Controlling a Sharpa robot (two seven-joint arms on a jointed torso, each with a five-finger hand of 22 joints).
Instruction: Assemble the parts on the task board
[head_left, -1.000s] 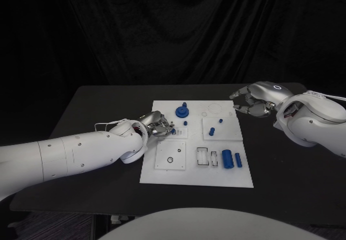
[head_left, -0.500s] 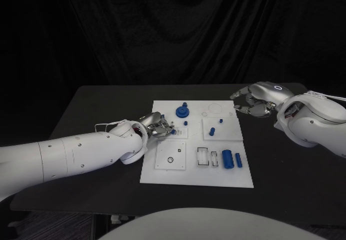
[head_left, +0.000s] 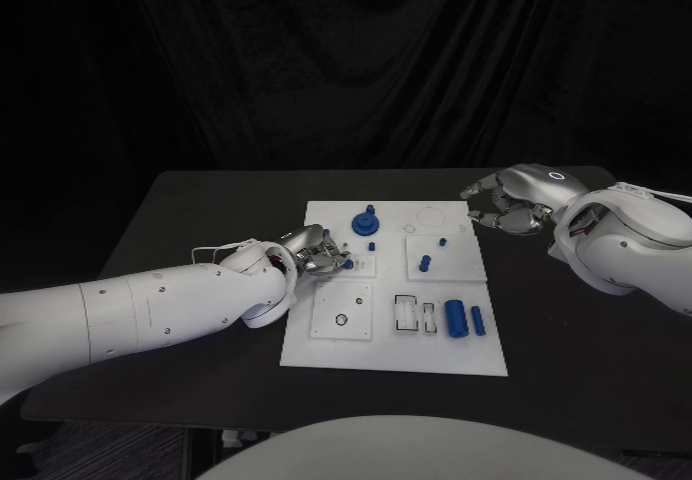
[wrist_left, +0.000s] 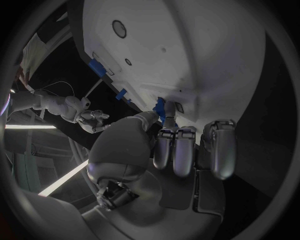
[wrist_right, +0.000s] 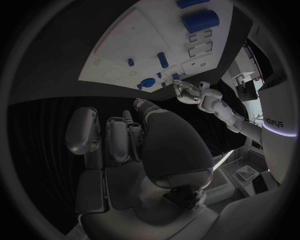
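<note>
One white task board (head_left: 378, 335) lies mid-bench. The left robot hand (head_left: 315, 252) (at its nine o'clock edge) pinches one blue part (wrist_left: 161, 110); the right robot hand (head_left: 505, 205), fingers curled in, holds nothing at two o'clock.

One word can be made out, and only just: small dark lettering on the robot's white body (wrist_right: 275, 121), at the right edge of the right wrist view, just above a thin violet strip of light. It looks like "sharpa", though the letters are tiny and bent by the lens, so I would not swear to every one. The task board (head_left: 361, 345) bears printed outlines and circles but no letters or numbers that I can read.
</note>
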